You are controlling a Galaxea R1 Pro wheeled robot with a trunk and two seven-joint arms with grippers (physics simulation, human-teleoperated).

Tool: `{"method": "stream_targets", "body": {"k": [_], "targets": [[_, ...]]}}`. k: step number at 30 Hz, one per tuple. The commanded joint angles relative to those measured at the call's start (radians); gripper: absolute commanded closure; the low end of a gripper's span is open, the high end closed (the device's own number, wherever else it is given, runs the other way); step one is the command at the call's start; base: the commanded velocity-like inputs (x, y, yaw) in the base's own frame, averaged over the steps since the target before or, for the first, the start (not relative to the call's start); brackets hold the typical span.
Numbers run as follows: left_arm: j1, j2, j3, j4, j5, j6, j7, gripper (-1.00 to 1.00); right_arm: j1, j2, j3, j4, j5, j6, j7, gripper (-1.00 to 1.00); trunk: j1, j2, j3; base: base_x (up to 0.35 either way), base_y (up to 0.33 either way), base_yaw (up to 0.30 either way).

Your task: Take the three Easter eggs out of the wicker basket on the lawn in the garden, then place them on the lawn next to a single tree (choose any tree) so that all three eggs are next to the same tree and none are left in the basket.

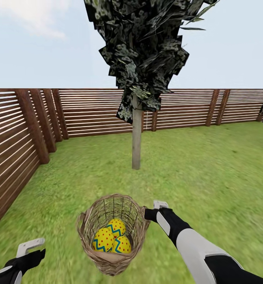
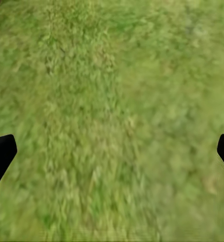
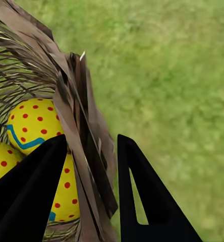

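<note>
**Wicker basket with three eggs, right gripper on its rim**

Head view. Wicker basket (image 1: 112, 234): round, open weave, tilted toward the camera and appearing raised off the lawn (image 1: 210, 173). Contents: three Easter eggs (image 1: 112, 238), yellow with red dots and blue zigzag bands, clustered touching one another at the bottom of the basket. Tree (image 1: 136, 134): pale straight trunk, dark speckled foliage, standing on the grass beyond the basket and apart from it. Wooden slat fence (image 1: 88, 112): runs behind the tree and along the side left of the basket. Right gripper (image 1: 156, 211): at the basket's right rim, touching it. Left gripper (image 1: 28, 247): left of the basket, well apart from it; from this angle its spread cannot be told.

Left wrist view. Left gripper (image 2: 112, 151): two dark fingertips (image 2: 1, 154) at opposite edges of the picture, spread wide, nothing between them, blurred grass beyond.

Right wrist view. Right gripper (image 3: 92, 166): fingers narrow, straddling the basket wall (image 3: 84, 146), one finger inside the basket, the other outside over the grass, closed on the rim. The eggs (image 3: 34, 123) lie inside, just beside the inner finger.
</note>
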Motion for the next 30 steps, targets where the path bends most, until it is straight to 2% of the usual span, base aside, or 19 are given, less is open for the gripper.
{"method": "stream_targets", "body": {"k": [1, 7, 12, 16, 20, 21, 23, 25, 30], "targets": [[-0.001, 0.000, 0.000, 0.000, -0.002, 0.000, 0.001, -1.00, -0.001, 0.000, -0.003, -0.003, -0.015, 0.004, -0.005, 1.00, 0.001, -0.001, -0.001, 0.320, 0.000, 0.049], [-0.001, -0.008, 0.000, -0.021, 0.004, 0.001, 0.004, -1.00, -0.001, 0.000, -0.005, -0.006, -0.015, 0.009, -0.006, 1.00, 0.001, -0.001, -0.001, 0.320, 0.000, 0.202], [0.001, -0.012, 0.000, -0.141, 0.005, 0.087, 0.003, -1.00, -0.001, 0.000, -0.004, -0.006, -0.015, 0.016, -0.006, 1.00, 0.001, -0.001, -0.001, 0.321, 0.000, 0.026], [0.001, -0.015, 0.003, -0.154, 0.009, 0.138, 0.003, -1.00, -0.001, 0.000, -0.004, -0.012, -0.015, 0.019, -0.006, 1.00, 0.001, -0.001, -0.001, 0.322, 0.000, 0.002], [0.002, -0.026, 0.004, -0.145, 0.016, 0.147, 0.007, -1.00, -0.001, 0.000, -0.003, -0.016, -0.015, 0.021, -0.006, 1.00, 0.001, -0.001, -0.001, 0.229, 0.000, 0.000], [0.002, -0.028, 0.018, -0.143, 0.038, 0.144, 0.009, -1.00, -0.001, 0.000, -0.003, -0.018, -0.015, 0.021, -0.006, 1.00, 0.001, -0.001, -0.001, 0.250, 0.000, 0.000], [0.002, -0.030, 0.086, -0.105, 0.077, 0.135, 0.010, -1.00, -0.001, 0.000, -0.003, -0.021, -0.015, 0.022, -0.006, 1.00, 0.001, -0.001, -0.001, 0.303, 0.000, 0.000], [0.001, -0.030, 0.113, -0.090, 0.088, 0.130, 0.010, -1.00, -0.001, 0.000, -0.003, -0.021, -0.015, 0.023, -0.006, 1.00, 0.001, -0.001, -0.001, 0.328, 0.000, 0.000], [0.002, -0.030, 0.125, -0.078, 0.092, 0.128, 0.010, -1.00, -0.001, 0.000, -0.003, -0.021, -0.015, 0.023, -0.006, 1.00, 0.001, -0.001, -0.001, 0.337, 0.000, 0.009]]}}
